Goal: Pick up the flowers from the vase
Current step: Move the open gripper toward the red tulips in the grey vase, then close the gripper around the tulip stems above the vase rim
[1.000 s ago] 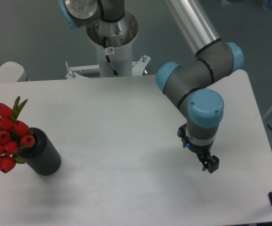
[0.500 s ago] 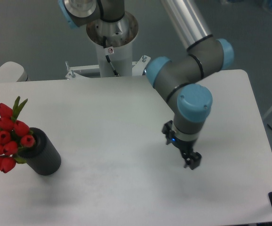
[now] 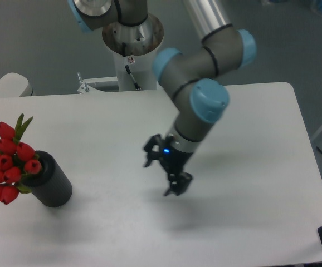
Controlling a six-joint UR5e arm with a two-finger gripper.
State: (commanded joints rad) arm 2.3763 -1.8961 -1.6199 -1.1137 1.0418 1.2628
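Behind me my white mounting pedestal (image 3: 132, 53) stands at the far edge of the white table (image 3: 105, 122), and a pale rounded object (image 3: 8, 84) shows beyond the far left corner. Nothing lies on the table between me and the vase (image 3: 50, 181), which stands near the left edge, well apart from my jaws (image 3: 167, 173). My jaws hang over the middle of the table, spread open and gripping nothing, a blue light glowing at my wrist. The flowers (image 3: 8, 164) sit in the vase, leaning left over the table: red tulip buds bunched tight, narrow green leaves poking up behind. The vase is a matte black cylinder.
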